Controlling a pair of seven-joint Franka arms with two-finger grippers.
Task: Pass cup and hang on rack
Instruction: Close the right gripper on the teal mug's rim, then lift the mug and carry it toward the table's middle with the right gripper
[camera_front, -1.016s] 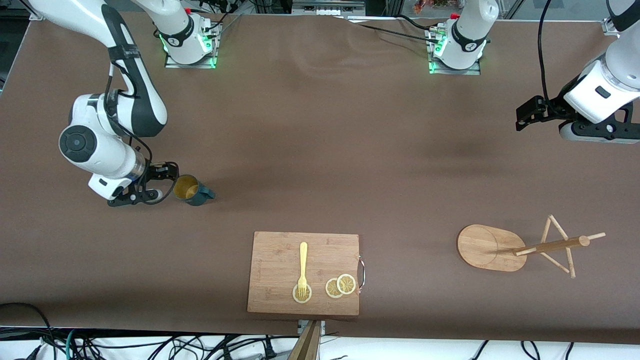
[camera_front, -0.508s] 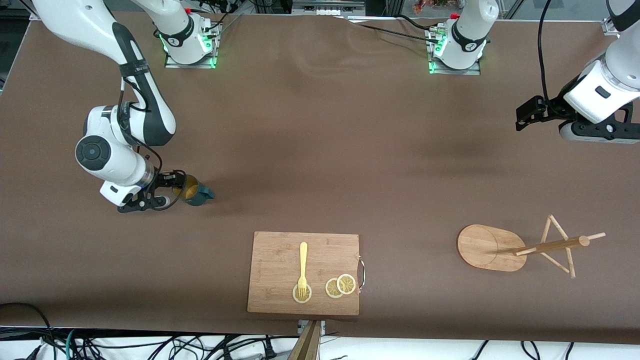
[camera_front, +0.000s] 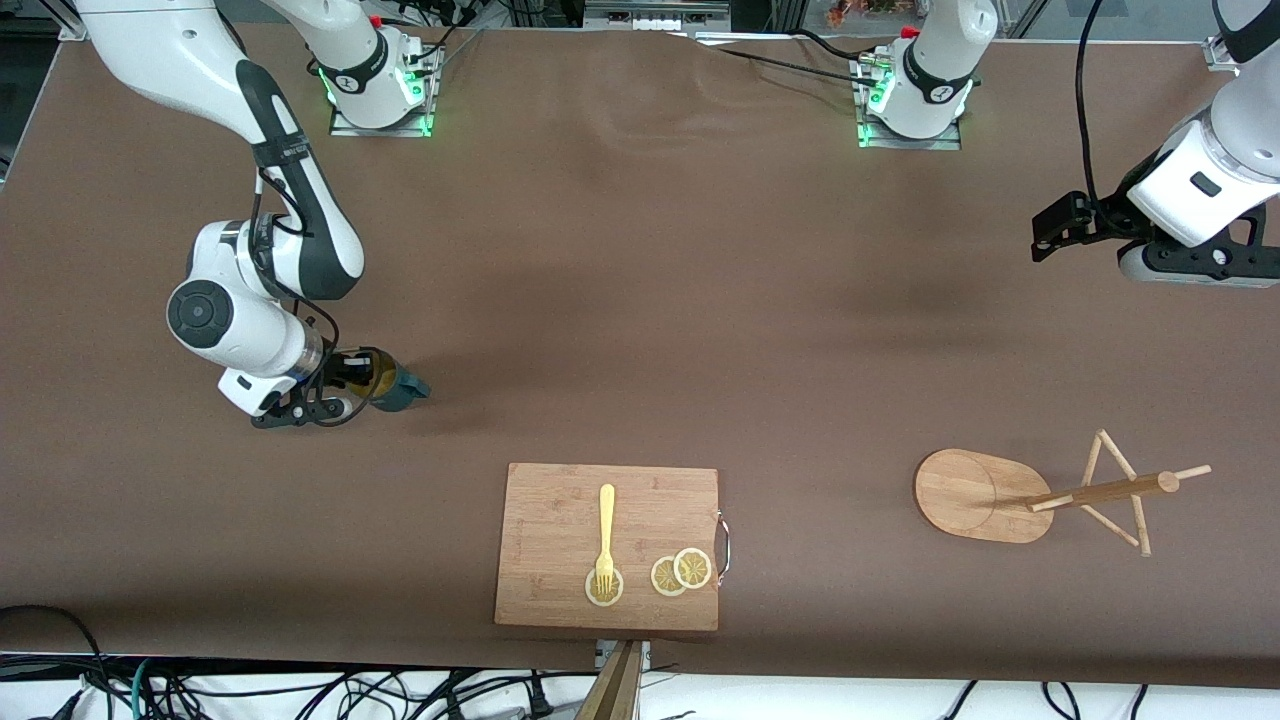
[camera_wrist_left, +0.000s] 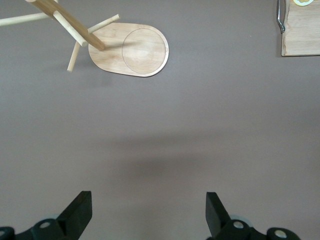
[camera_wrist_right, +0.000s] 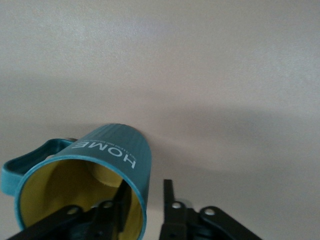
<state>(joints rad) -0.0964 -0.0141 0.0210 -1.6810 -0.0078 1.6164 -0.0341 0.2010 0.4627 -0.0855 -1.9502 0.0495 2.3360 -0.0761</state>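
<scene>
Right gripper (camera_front: 352, 385) has closed on 1 cup (camera_front: 392, 385) — 1 rack (camera_front: 1040, 492).

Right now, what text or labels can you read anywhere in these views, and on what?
"HOME": white capitals on the outside of the cup, seen upside down in the right wrist view.
A line of smaller print beside it on the cup: too small to read.
Round marks on the arm bases: unreadable.
</scene>
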